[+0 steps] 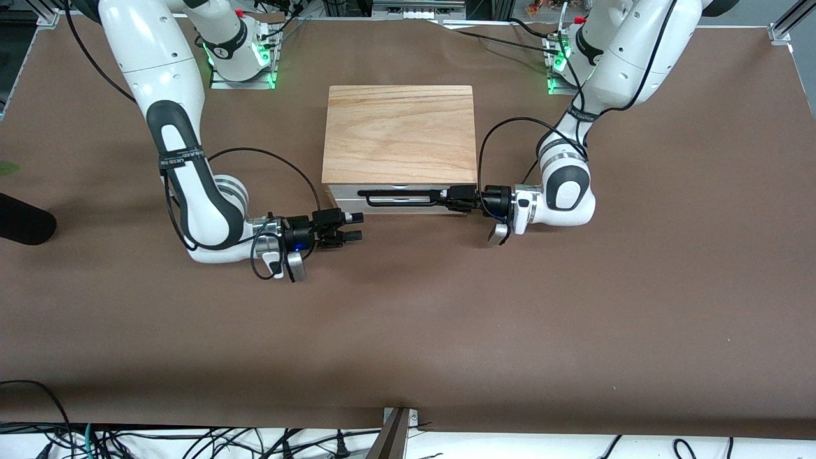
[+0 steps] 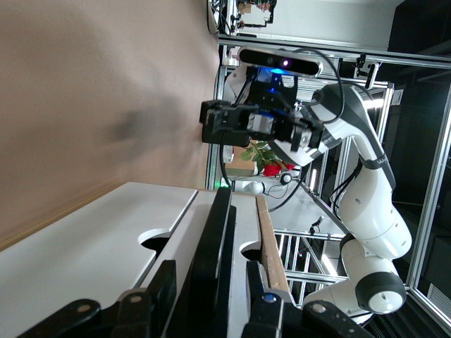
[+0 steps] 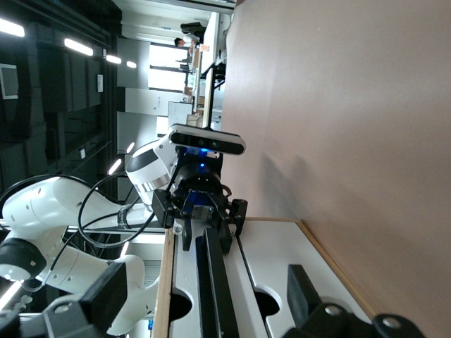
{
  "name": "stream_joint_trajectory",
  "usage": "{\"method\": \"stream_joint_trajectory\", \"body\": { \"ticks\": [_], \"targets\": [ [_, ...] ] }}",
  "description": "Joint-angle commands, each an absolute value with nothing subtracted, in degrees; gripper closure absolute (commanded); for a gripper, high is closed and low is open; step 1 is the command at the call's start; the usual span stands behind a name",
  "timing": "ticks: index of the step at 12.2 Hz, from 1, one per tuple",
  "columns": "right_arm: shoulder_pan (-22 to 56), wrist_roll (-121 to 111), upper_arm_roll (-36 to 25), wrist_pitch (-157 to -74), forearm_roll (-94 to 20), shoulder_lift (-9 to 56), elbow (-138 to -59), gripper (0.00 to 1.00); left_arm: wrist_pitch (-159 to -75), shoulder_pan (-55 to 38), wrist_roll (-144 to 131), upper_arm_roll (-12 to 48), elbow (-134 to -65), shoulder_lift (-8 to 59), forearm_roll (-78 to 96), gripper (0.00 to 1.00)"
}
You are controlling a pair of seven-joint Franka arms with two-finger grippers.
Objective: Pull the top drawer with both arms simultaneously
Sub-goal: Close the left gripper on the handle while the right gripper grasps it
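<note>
While the cabinet [image 1: 400, 134] sits on the brown table [image 1: 408, 331] close to the robots' edge and midway between the two bases, its top drawer [image 1: 389, 199] faces the front camera, closed or nearly so. Black bar handle [image 1: 398, 193] runs across the white front panel.

Left gripper [image 1: 454, 199]: at the handle's end toward the left arm's end of the table, fingers [image 2: 163, 285] closing around the bar, one on each side of it.

Right gripper [image 1: 354, 227]: high over bare table just off the cabinet's front corner toward the right arm's end, fingers [image 3: 303, 292] spread apart, holding nothing, not touching the handle. Seen from the left wrist view, it hovers off the bar's end.
</note>
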State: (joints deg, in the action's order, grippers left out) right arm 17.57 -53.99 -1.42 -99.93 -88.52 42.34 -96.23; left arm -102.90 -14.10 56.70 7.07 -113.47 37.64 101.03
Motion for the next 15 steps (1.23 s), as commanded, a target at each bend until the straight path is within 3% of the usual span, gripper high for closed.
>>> {"method": "stream_joint_trajectory", "body": {
  "ticks": [1, 4, 7, 8, 10, 11, 13, 15],
  "targets": [
    [19.2, -60.5, -1.5, -99.1, -93.3, 41.6, -100.4, 0.00, -103.2, -14.8, 60.3, 7.4, -113.3, 38.9, 102.9, 0.62],
    [20.2, -62.6, -1.4, -98.9, -96.3, 41.9, -102.1, 0.00, -104.3, -14.8, 61.8, 9.0, -113.5, 39.3, 103.0, 0.80],
    [20.6, -66.0, -1.2, -96.1, -96.9, 41.8, -104.9, 0.00, -104.3, -14.8, 61.8, 9.4, -113.6, 39.0, 103.0, 0.89],
    [20.5, -66.4, -1.2, -95.2, -97.0, 41.7, -105.4, 0.00, -104.3, -14.8, 61.9, 9.4, -113.6, 39.0, 102.9, 1.00],
    [20.3, -67.1, -1.2, -95.0, -96.9, 41.7, -105.7, 0.01, -104.3, -14.7, 61.9, 9.4, -113.6, 38.9, 102.8, 1.00],
    [20.2, -67.1, -1.2, -95.0, -97.0, 41.7, -105.7, 0.05, -104.3, -14.7, 61.9, 9.3, -113.6, 38.8, 102.7, 1.00],
    [20.0, -67.1, -1.2, -95.0, -97.0, 41.7, -105.3, 0.30, -104.3, -14.7, 61.9, 9.3, -113.6, 38.7, 102.3, 1.00],
    [19.5, -66.7, -1.2, -95.1, -97.6, 41.7, -104.6, 0.32, -104.2, -14.6, 61.9, 9.3, -113.6, 38.7, 102.1, 1.00]
  ]
}}
